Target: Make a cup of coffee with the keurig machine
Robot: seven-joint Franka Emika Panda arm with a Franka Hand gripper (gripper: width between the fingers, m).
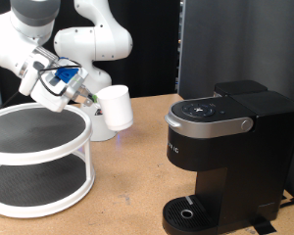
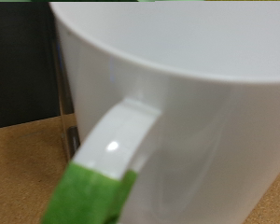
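Now the gripper point(image 1: 85, 97) pinches the cup point(image 1: 116, 108) by its handle point(image 2: 112, 154), holding it above the tabletop's middle area, well apart from the keurig machine point(image 1: 230, 157).

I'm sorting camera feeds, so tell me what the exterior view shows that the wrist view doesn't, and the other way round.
Only the exterior view shows the large black boxy coffee maker, the white two-tier round rack and the tool carrying the mug in the air, between rack and coffee maker. Only the wrist view shows the green fingertip on the mug's handle close up. Both show the plain white cylindrical mug.
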